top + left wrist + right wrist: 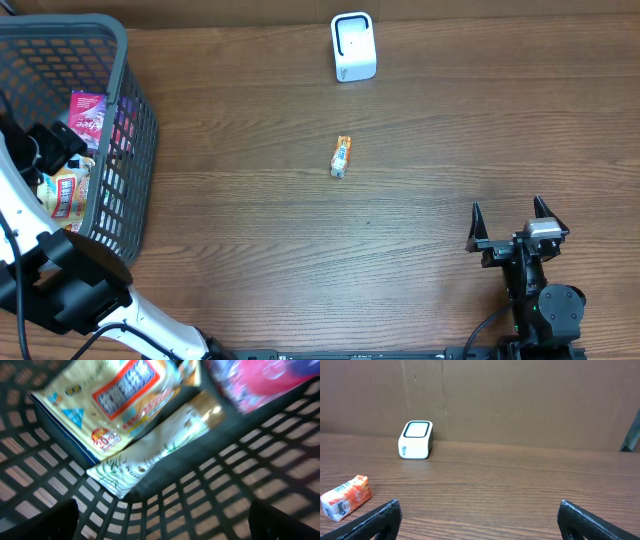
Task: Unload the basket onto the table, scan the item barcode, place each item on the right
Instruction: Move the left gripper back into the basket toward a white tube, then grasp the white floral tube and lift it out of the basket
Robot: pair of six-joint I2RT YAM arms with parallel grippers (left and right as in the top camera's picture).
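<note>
Early stage, nothing is at the scanner (352, 47) yet. The scanner stands at the far middle of the bench (420, 130), window side up in the overhead view, with no item held near it. One small orange-and-white packet (342, 156) lies flat mid-bench, nearer than the scanner and well apart from it, touched by neither arm. I cannot tell whether it has been scanned, and its print is too small to pick out a barcode. The left end effector (162, 517) is down inside the basket (135, 110) at the far left, released, jaws wide and holding nothing. Its wrist view is blurred. Just beyond it lie a white sachet (150, 455) with a gold end, a yellow pack (112, 402) overlapping that sachet's far side, and a pink pack (260, 380) to the right. No finger touches any of them. The right end effector (507, 205) hovers at the near right of the bench, also released and empty, pointed toward the scanner and far from the packet. Judgement: the current step looks like picking an item from the basket, most likely the sachet. Left to do: grasp, lift out, carry to the scanner, turn the barcode to the window.
</note>
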